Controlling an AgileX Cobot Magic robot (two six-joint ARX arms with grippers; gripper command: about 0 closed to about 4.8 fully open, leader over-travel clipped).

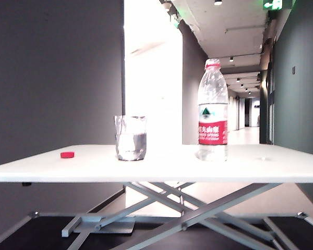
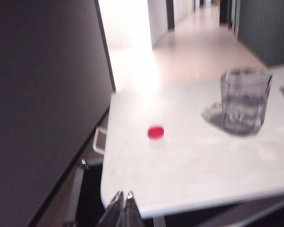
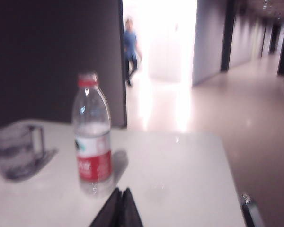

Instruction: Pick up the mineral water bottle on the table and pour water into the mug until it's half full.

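We see the tall clear plastic mineral water bottle (image 1: 213,112) upright on the wide white desk (image 1: 161,167), uncapped — toward its right edge. The clear glass mug (image 1: 130,138) stands mid-desk, part-filled; a small red cap (image 1: 67,154) lies near the left edge. Left end effector (image 2: 122,198) and right end effector (image 3: 121,194) — both pinched together, empty, off the desk's near edge.

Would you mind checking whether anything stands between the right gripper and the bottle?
Nothing visible does. The shut right gripper sits just short of the bottle, with only bare table between them; the mug stands off to the bottle's left.
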